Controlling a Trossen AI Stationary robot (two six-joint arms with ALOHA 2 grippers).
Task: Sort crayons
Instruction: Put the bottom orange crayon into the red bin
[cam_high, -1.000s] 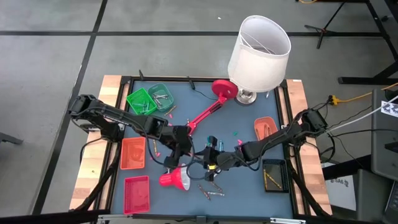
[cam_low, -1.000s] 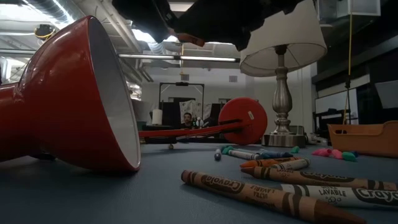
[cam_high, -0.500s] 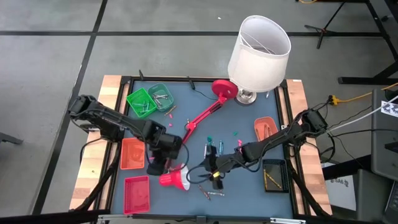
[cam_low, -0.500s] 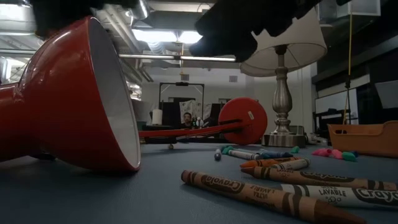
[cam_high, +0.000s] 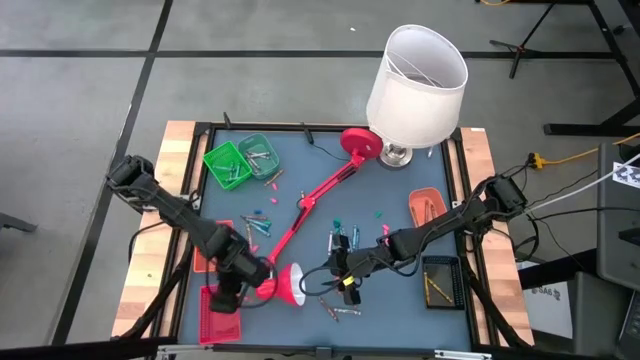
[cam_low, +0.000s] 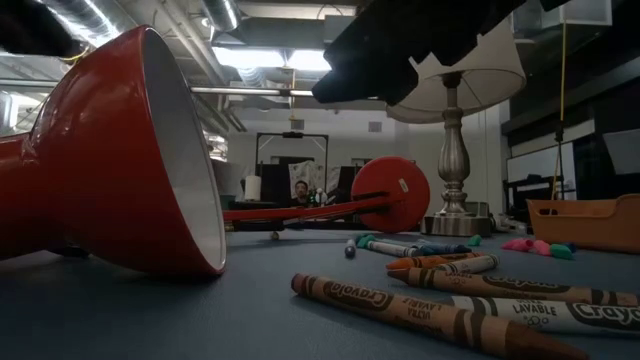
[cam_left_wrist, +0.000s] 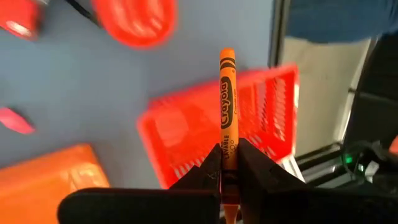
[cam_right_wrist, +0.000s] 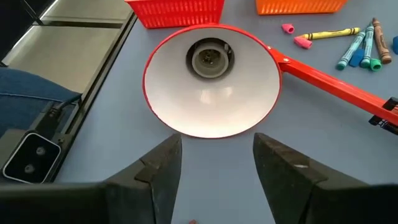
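My left gripper (cam_high: 224, 296) hangs over the red basket (cam_high: 218, 316) at the table's near left, shut on an orange crayon (cam_left_wrist: 227, 99). My right gripper (cam_right_wrist: 217, 165) stands open near the middle of the table, facing the mouth of the red lamp head (cam_right_wrist: 211, 81), with nothing between its fingers. Loose crayons lie flat on the blue mat: several near the front edge (cam_high: 340, 306), teal and green ones (cam_high: 340, 236) by the right gripper, and pink bits (cam_high: 258, 222) left of the lamp arm. In the low view brown and orange crayons (cam_low: 420, 312) lie in the foreground. My left gripper pinches the orange crayon's lower end (cam_left_wrist: 227, 148) between its two fingers. The fingers lie along the crayon, slanting steeply down. Most of the crayon sticks out past the fingertips, lifted clear above the red basket (cam_left_wrist: 217, 134).
A red desk lamp lies on the mat, with its arm (cam_high: 320, 195) slanting from its base (cam_high: 360, 143). A white-shaded lamp (cam_high: 415, 75) stands far right. Two green baskets (cam_high: 240, 160) stand far left, an orange basket (cam_high: 210, 250) at the left, another (cam_high: 428, 205) and a dark one (cam_high: 440, 282) at the right.
My left gripper has carried the orange crayon from the middle of the table toward the near left corner, over the red basket, rolling and tipping further down on the way. The crayon stays in its hold.
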